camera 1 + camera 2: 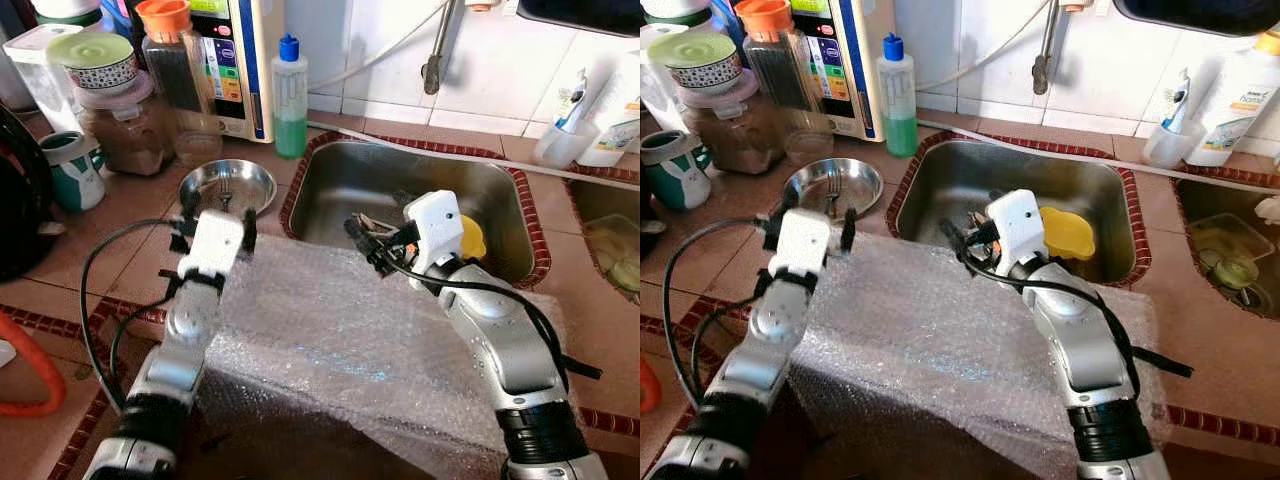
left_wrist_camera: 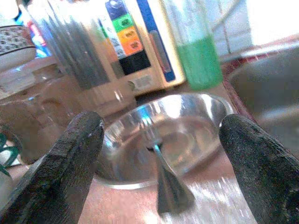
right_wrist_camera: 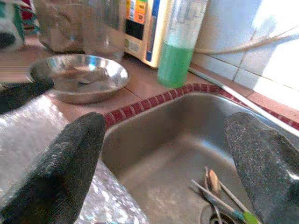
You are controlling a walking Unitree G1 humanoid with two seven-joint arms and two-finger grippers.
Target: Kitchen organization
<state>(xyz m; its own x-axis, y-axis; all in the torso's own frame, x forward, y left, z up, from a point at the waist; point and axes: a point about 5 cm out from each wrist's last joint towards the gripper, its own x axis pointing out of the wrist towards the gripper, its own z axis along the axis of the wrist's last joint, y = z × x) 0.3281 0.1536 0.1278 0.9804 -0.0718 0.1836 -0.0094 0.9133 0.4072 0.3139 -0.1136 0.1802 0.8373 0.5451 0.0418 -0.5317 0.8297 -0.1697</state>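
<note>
Bubble wrap sheet [image 1: 340, 340] covers the counter edge in front of the steel sink [image 1: 345, 185], both arms resting over it. Right gripper [image 3: 163, 172] hangs over the sink's near rim, fingers wide, holding nothing; utensils [image 3: 219, 193] lie by the drain. Left gripper [image 2: 161, 172] is also wide and empty, aimed at the steel bowl [image 1: 228, 187] holding a fork [image 2: 156, 149], left of the sink.
</note>
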